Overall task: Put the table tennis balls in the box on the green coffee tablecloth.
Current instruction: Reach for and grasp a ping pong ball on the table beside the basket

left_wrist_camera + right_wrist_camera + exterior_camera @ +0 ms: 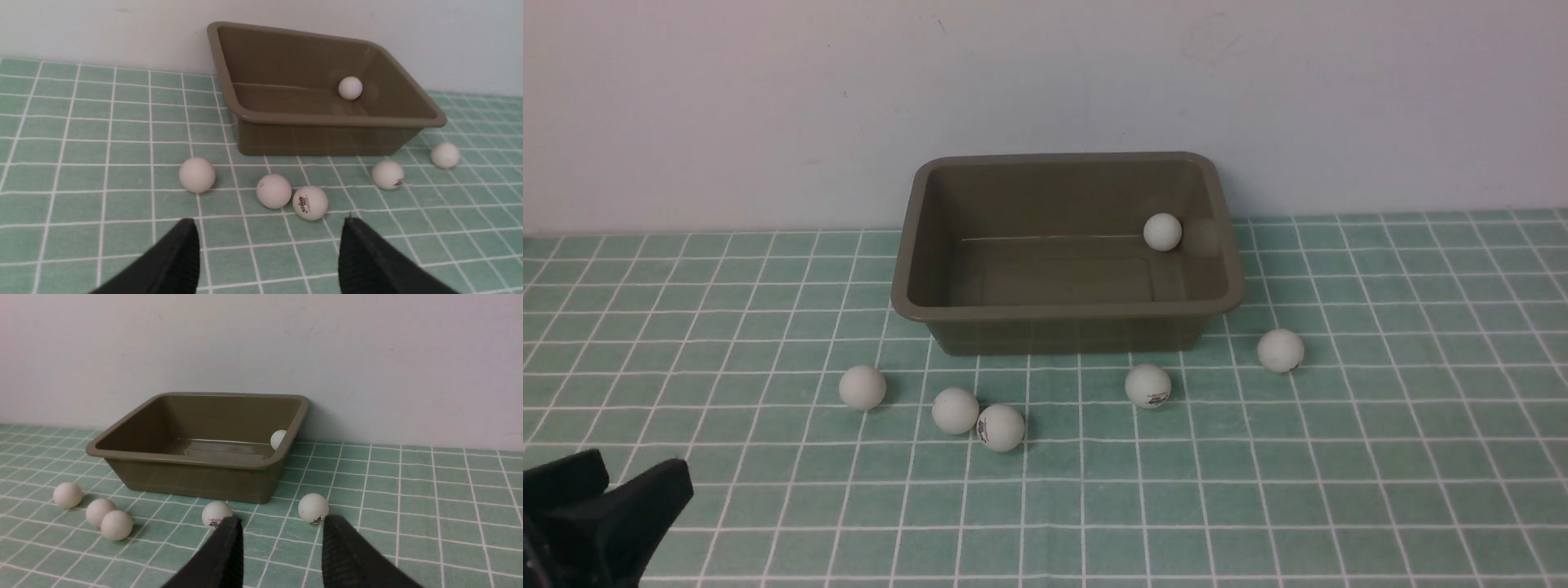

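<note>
While well up over the cloth (1258,490), left fingers (175,261) apart

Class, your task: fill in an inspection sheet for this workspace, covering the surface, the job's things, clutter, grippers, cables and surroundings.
Surface: green tablecloth with a white grid, lying flat.
Job's things: box upright near the wall. One ball inside, at its far right corner. Five on the cloth in front, left to right: first ball, second ball and third ball apparently touching, fourth ball, fifth ball.
Clutter: nothing seen.
Grippers: left gripper open, empty. Right gripper jaws apart, empty. Both are short of the balls.
Cables: nothing seen.
Surroundings: plain pale wall behind.
</note>
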`<state>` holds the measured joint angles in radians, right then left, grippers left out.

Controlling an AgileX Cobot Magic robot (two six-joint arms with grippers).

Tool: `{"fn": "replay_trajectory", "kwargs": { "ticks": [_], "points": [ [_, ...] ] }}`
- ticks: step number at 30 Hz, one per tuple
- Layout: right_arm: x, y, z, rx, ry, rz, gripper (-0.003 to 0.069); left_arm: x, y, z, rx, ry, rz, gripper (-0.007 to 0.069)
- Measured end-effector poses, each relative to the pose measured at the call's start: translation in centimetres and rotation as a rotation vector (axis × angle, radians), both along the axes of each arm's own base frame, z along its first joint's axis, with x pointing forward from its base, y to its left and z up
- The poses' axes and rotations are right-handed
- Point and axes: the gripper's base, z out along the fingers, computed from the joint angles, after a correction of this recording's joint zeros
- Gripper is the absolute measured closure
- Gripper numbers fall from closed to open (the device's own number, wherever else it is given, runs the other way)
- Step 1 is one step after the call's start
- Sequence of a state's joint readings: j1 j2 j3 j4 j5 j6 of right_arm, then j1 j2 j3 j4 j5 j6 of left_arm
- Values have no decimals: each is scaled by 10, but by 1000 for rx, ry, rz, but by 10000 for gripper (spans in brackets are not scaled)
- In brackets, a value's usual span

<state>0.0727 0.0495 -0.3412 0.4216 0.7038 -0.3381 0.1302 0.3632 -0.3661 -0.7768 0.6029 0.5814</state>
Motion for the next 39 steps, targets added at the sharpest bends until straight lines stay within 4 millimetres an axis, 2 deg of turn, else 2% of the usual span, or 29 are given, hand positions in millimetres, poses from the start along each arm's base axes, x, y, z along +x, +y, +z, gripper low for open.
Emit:
{"fn": "replay_trajectory", "kwargs": {
  "ticks": [3, 6, 11, 12, 14, 23, 32, 36, 39],
  "points": [
    [8, 2, -1, -7, 53, 18, 405, 9, 2, 4, 44, 25, -11, 205],
    [14, 6, 0, -60, 102, 66, 405, 28, 6, 8, 123, 86, -35, 205],
    [19, 11, 17, -116, 110, 148, 405, 51, 9, 11, 148, 161, -57, 205],
    [22, 13, 25, -114, 115, 167, 405, 63, 10, 10, 156, 198, -67, 205],
    [27, 15, 37, -114, 124, 180, 405, 70, 11, 8, 165, 220, -76, 205],
    [49, 17, 44, -121, 207, 198, 405, 108, 14, -6, 205, 331, -163, 205],
    [63, 17, 39, -119, 261, 192, 405, 174, 18, -3, 230, 384, -272, 205],
    [64, 16, 41, -135, 231, 184, 405, 209, 17, -16, 199, 485, -392, 205],
    [64, 17, 42, -122, 229, 188, 405, 232, 18, -27, 177, 525, -415, 194]
  ]
}}
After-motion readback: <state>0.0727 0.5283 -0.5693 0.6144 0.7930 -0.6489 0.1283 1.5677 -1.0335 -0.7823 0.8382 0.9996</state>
